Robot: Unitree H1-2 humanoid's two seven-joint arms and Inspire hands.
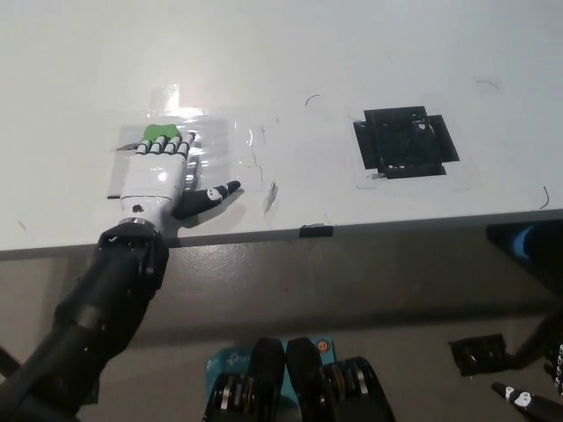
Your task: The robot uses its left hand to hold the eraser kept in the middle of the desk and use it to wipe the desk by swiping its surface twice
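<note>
Green eraser (157, 134) near the desk (290, 70) front-left, peeking out at twelve o'clock of the left hand (162, 176), fingers laid flat over it, pressing rather than clasping. Probably light, soft, grippy; best pinched across its sides. Long axis and heading hidden. Right hand partly in view at the bottom right.

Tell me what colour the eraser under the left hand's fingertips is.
Bright green; the eraser peeks out beyond the white left hand, seen in the head view.
</note>
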